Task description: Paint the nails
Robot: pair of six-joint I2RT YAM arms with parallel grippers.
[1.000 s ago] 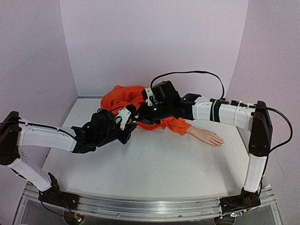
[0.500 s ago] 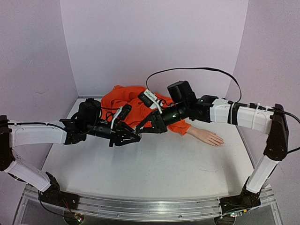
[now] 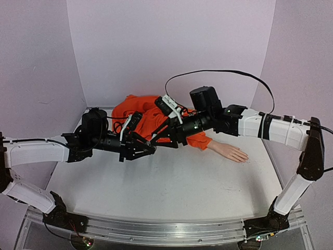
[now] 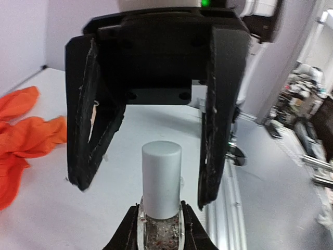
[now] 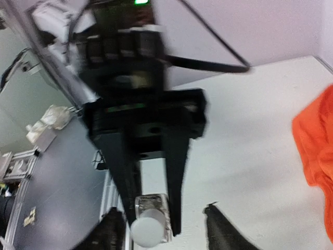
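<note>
1. Left claw (image 3: 150,149) is clamped on a small clear bottle (image 4: 159,224), gripping the glass body just below its white cap (image 4: 161,174); in the left wrist view the bottle stands upright between the fingers
2. Right claw (image 3: 155,139) is partly spread, with one finger on each side of the white cap; from the left wrist camera, neither finger seems to touch it
3. The two claws meet tip to tip above the tabletop (image 3: 171,187), a little left of centre and just in front of the orange sleeve (image 3: 196,139)
4. The nails (image 3: 244,158) are at the fingertips of the mannequin hand (image 3: 231,152), which lies flat on the tabletop to the right with its fingers pointing right, well apart from both claws; the nails are too small to make out in detail
5. The orange sleeve runs from the wrist back to a bunched heap near the rear wall, behind the claws
</note>
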